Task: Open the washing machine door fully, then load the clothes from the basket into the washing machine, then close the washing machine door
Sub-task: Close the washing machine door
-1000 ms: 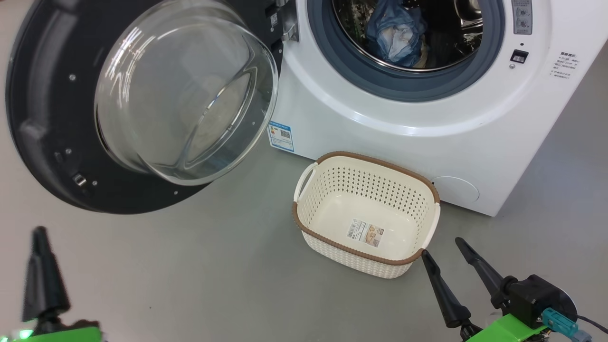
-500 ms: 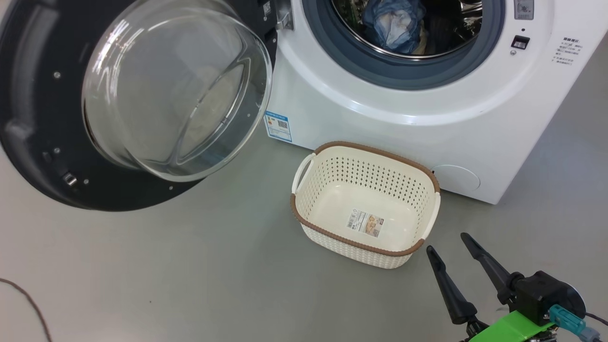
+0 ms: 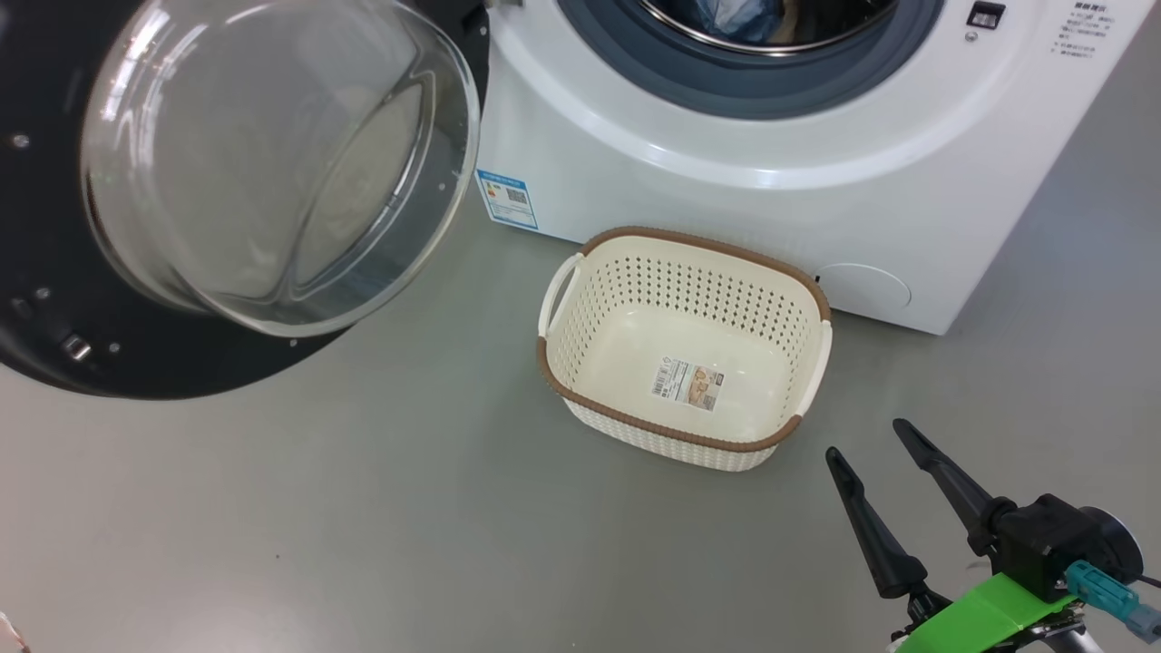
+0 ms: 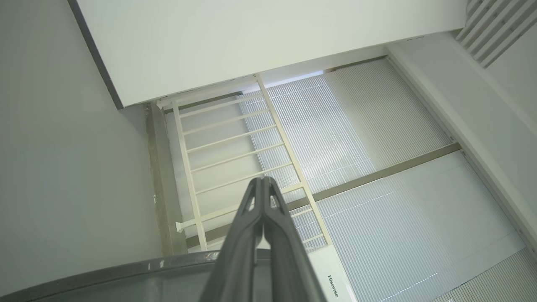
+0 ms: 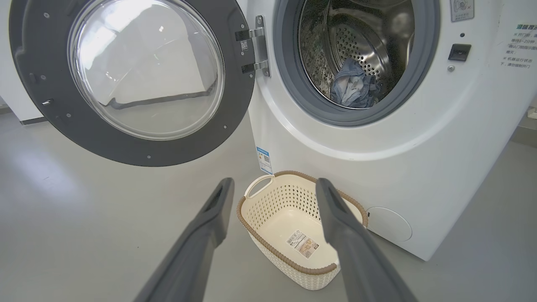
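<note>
The washing machine (image 3: 726,199) stands with its door (image 3: 272,163) swung wide open to the left. Light-blue clothes (image 5: 352,84) lie inside the steel drum, and their top just peeks in at the head view's upper edge (image 3: 739,14). On the floor before the machine sits the basket (image 3: 680,290), holding just a paper label. My right gripper (image 3: 864,440) hangs open and empty at the basket's near right corner, and its wrist view looks over the basket (image 5: 285,201) at the door (image 5: 142,71). My left gripper (image 4: 262,181) is shut on nothing and points at a wall.
Grey floor (image 3: 363,508) spreads in front of the machine and under the open door. The left wrist view holds a white railing (image 4: 226,142), ribbed blinds (image 4: 356,134) and a dark curved edge (image 4: 126,272) at the bottom.
The head camera has tilted, so the machine, door and basket sit higher and further left in the picture. My left gripper has moved out past the lower left edge. The right gripper stays open.
</note>
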`<state>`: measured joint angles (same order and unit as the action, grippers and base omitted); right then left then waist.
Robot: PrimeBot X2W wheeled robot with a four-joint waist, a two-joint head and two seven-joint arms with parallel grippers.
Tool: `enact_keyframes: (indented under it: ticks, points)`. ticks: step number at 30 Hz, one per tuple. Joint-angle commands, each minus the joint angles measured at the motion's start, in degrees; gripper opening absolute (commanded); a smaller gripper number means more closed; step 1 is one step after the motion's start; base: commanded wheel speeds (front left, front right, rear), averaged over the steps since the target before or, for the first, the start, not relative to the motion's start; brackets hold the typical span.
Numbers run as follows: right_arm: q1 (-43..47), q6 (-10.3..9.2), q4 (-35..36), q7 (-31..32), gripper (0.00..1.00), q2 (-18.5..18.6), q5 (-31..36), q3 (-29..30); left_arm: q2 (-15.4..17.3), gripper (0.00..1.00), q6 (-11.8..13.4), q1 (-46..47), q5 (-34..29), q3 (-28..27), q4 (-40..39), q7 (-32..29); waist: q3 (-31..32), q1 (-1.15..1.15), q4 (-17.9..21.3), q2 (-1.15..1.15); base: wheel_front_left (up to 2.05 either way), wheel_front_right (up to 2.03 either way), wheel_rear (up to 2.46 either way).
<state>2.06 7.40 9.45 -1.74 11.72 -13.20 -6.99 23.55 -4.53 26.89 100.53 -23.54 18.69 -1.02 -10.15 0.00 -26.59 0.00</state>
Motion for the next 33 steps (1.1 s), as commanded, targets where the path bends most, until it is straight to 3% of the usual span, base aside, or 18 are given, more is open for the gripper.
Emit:
enact_keyframes:
  ticks: [1,12,33]
  points:
    - [-1.8,0.09,2.0,0.3,1.00,1.0,0.1,-1.4,4.2,0.00,0.8,3.5,1.7,-2.2,1.3,-1.3,-1.2,0.00,1.0,0.00,0.00,0.00,0.00]
    - [-3.4,0.09,4.2,2.1,1.00,3.4,-0.1,-1.7,7.3,0.00,2.8,10.2,2.4,-0.9,15.6,-4.5,-5.8,0.00,2.8,0.00,0.00,0.00,0.00]
    - [-4.9,0.09,6.4,4.3,1.00,5.9,-0.9,-1.8,8.4,0.00,1.3,14.8,-2.1,4.6,26.8,-7.7,-9.9,0.00,3.7,0.00,0.00,0.00,0.00]
